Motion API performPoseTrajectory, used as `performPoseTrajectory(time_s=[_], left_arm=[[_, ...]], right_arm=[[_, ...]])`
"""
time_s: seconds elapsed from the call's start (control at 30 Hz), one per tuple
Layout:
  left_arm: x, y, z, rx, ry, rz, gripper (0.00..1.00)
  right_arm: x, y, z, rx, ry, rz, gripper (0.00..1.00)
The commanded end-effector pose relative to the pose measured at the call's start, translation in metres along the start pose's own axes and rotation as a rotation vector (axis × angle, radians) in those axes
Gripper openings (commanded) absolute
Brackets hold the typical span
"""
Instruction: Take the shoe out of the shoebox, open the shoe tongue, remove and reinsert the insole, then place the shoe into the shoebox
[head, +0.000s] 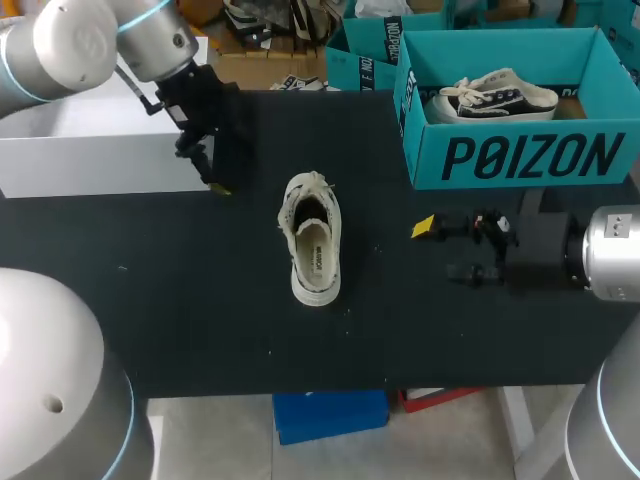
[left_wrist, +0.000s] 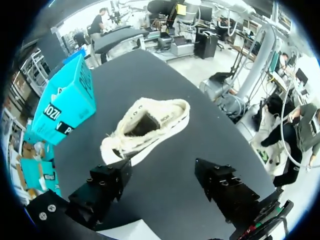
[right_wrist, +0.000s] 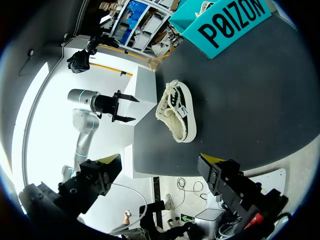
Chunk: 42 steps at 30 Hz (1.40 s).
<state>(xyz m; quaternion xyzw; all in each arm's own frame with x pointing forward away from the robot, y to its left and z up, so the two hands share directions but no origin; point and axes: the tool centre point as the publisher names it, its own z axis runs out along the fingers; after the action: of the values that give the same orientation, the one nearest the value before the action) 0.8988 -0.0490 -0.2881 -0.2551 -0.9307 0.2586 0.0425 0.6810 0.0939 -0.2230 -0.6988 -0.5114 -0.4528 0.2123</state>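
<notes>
Shoe (head: 313, 238) lies on the table (head: 200, 300), nothing held yet.
It lies between your left gripper (head: 208, 168) and right gripper (head: 440, 250), near the shoebox (head: 520, 155) but outside it. Both have their fingers apart, touching nothing. The shoe looks light and soft; the upper may fold, so take hold at the firmer heel or sole edge.

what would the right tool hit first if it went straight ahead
Probably the white shoe: the right tool faces its side with nothing between them, though height is unclear.
</notes>
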Motion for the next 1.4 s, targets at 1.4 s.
performPoseTrajectory(time_s=[1.4], left_arm=[[0.014, -0.031, 0.026, -0.185, 0.096, 0.588, 1.0]], right_arm=[[0.0, 0.0, 0.0, 0.0, 0.0, 0.0, 1.0]])
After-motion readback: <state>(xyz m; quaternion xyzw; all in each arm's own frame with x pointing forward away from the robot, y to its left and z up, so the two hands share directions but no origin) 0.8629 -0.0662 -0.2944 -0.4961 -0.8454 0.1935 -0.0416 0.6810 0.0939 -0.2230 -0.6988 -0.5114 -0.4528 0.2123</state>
